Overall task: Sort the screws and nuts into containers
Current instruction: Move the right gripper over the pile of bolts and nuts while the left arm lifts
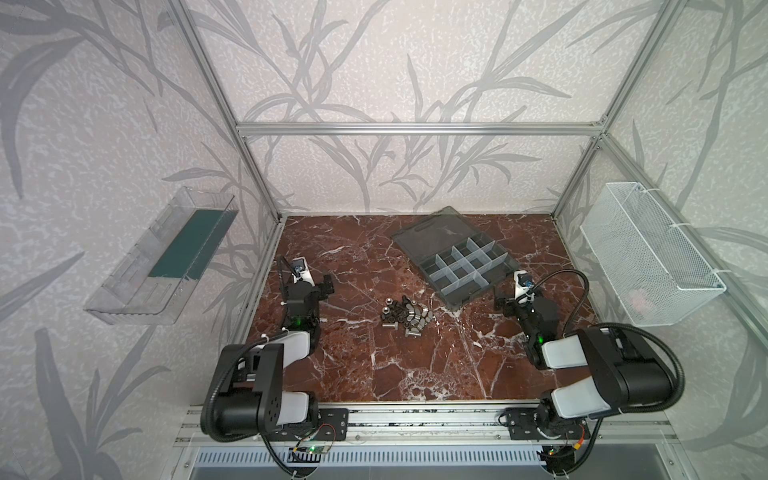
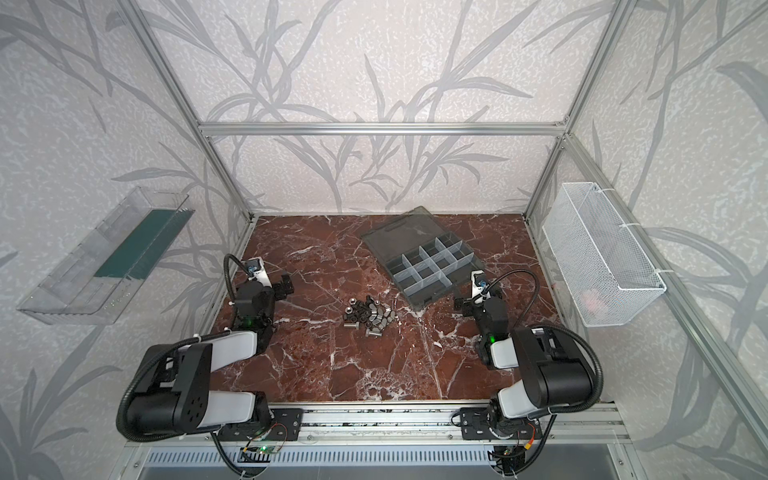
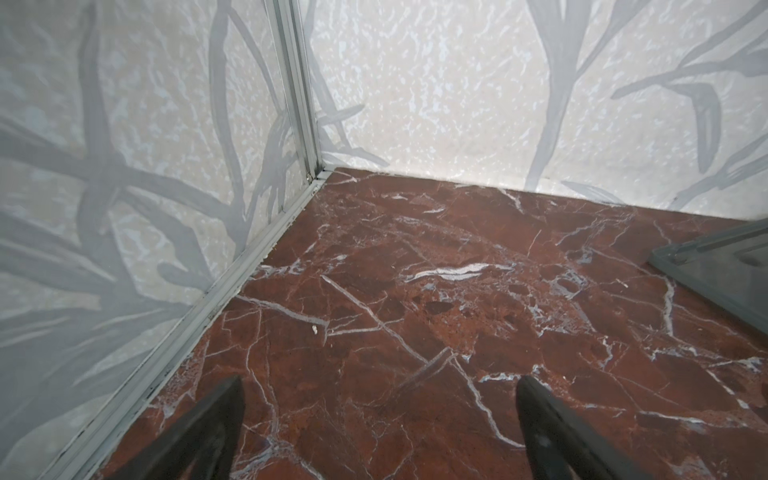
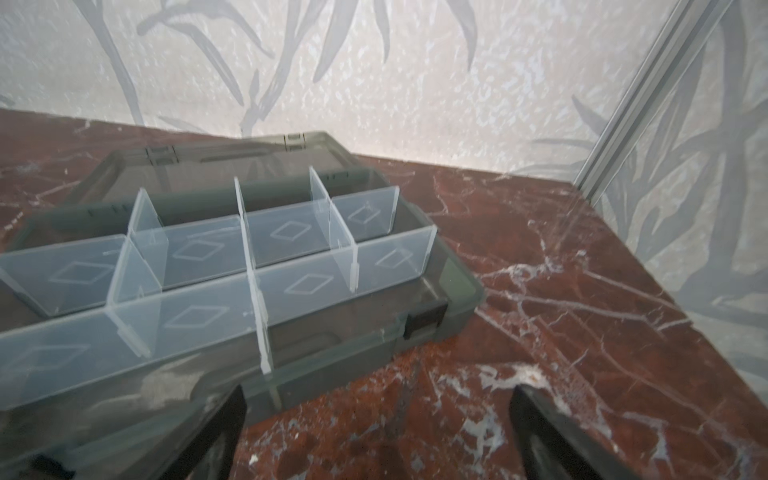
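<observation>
Two spread, empty pairs of jaws: your left gripper (image 3: pixel 380 384) and right gripper (image 4: pixel 378 390). One heap of screws and nuts (image 1: pixel 405 314), too tangled to count, lies between them; one organiser box (image 4: pixel 461 293) sits just ahead of the right jaws.

A robot test cell in a lab: an aluminium frame (image 1: pixel 415 129) boxes in a small marble-print table (image 1: pixel 353 365), its panels (image 1: pixel 415 62) papered with grey leaves. The left arm (image 1: pixel 257 390) and right arm (image 1: pixel 615 365) are bolted to a slotted rail (image 1: pixel 415 422) behind both grippers, a bare circuit board (image 1: pixel 309 449) showing below it. A clear tray (image 1: pixel 158 257) hangs on the wall outboard of the left gripper (image 3: pixel 380 380), a white mesh basket (image 1: pixel 648 257) outboard of the right gripper (image 4: pixel 378 388).
</observation>
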